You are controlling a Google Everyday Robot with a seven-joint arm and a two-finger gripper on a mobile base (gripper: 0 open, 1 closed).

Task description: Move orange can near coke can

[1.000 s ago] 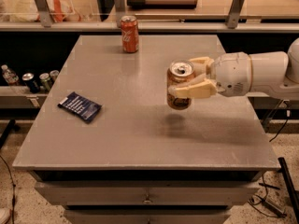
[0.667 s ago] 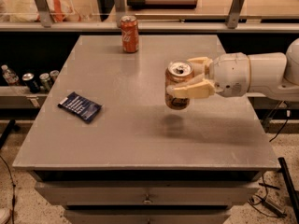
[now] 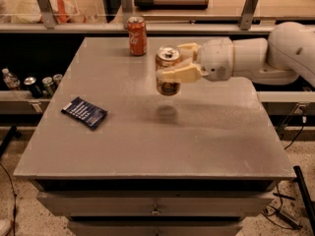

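The orange can (image 3: 168, 85), golden-tan with dark script and a silver top, hangs upright in the air above the middle of the grey table (image 3: 197, 136); its shadow lies on the table below it. My gripper (image 3: 173, 66) comes in from the right and is shut on the orange can, with cream fingers (image 3: 178, 74) on both sides of it. The coke can (image 3: 137, 36), red with white script, stands upright near the table's far edge, up and to the left of the held can.
A dark blue snack packet (image 3: 84, 112) lies flat on the table's left side. Several cans and a bottle (image 3: 30, 84) stand on a low shelf left of the table. A rail with glass panels (image 3: 147, 27) runs behind the far edge.
My gripper has carried the orange can to the left and away toward the far edge, closer to the coke can. The coke can and the packet have not moved.
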